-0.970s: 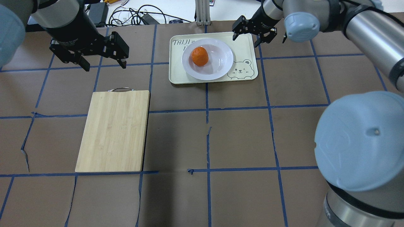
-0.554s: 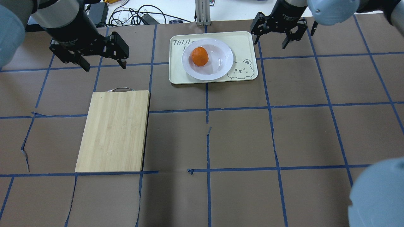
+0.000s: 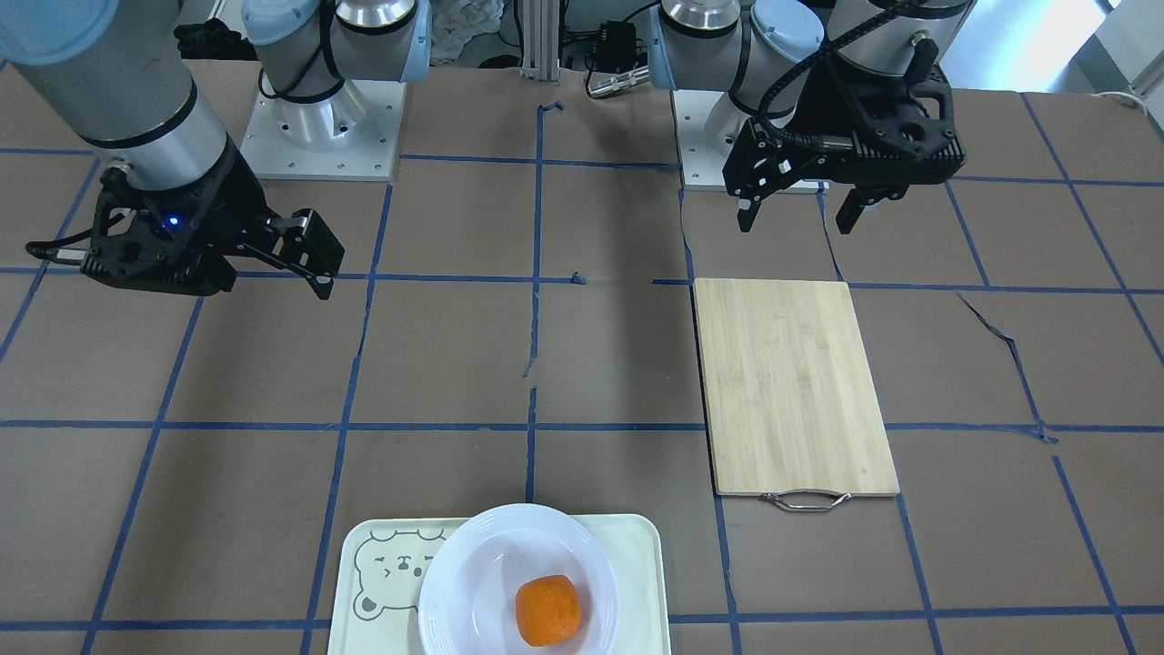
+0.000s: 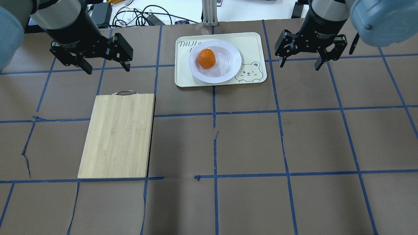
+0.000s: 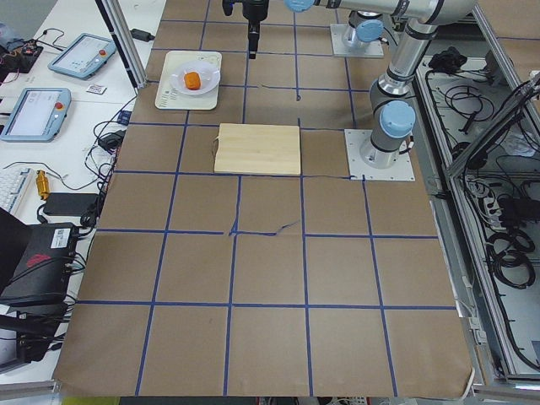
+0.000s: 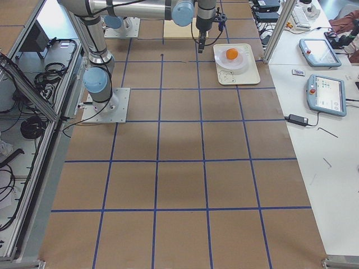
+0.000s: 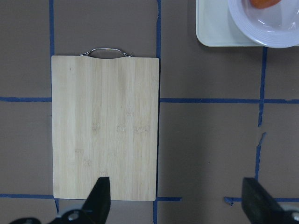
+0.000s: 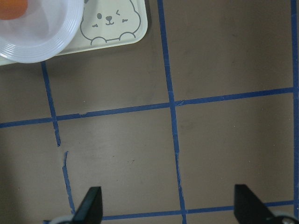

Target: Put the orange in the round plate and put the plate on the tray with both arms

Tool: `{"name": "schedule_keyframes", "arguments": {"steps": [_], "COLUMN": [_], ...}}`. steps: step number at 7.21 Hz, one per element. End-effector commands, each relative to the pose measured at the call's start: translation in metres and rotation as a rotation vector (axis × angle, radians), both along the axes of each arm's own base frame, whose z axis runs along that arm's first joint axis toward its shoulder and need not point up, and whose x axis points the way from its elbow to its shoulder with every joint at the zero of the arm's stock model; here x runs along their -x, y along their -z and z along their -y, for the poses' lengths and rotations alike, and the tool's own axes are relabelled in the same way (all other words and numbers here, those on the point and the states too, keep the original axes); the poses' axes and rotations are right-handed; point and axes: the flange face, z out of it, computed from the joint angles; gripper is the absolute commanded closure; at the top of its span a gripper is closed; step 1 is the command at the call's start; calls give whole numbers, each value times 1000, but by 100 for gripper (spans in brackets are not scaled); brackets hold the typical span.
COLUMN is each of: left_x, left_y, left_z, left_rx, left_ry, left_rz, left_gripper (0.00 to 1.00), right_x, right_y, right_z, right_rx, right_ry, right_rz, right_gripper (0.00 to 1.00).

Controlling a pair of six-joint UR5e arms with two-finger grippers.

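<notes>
Both sets of jaws stand wide apart and hold nothing: the left gripper (image 4: 107, 66) hovers above the bare table (image 4: 248, 140) on the left side of the tray (image 4: 251, 42), over the far end of the cutting board (image 4: 117, 135), and the right gripper (image 4: 299, 65) hovers on the tray's right side, just past its edge. Neither touches the tray or anything on it. Between them, the orange (image 4: 207, 58) sits in the sunken centre of the plate (image 4: 227, 70), a little toward the left side, and the plate rests flat on the tray, covering less than half of it and reaching close to the bear face in the corner. Judging from how things lie, both parts of the task look done, and the step in hand is clearing off. The next move probably calls only for the arms to draw away to a rest pose, well above the plate's rim so that nothing is nudged.
</notes>
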Motion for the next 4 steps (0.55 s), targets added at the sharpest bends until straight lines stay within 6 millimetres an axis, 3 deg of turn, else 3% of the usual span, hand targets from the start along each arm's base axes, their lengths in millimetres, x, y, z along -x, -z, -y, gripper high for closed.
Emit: {"name": "schedule_keyframes", "arguments": {"steps": [1, 4], "left_x": [0, 0], "left_y": [0, -1], "left_z": [0, -1], "left_rx": [-1, 2], "left_ry": [0, 0], "left_rz": [-3, 0], "left_gripper": [0, 0], "right_x": [3, 6], "right_y": [-16, -18], "right_z": [-11, -12], "right_rx": [-34, -44], "right_ry": [3, -4], "right_rz": [-16, -52], "right_gripper": [0, 0]}}
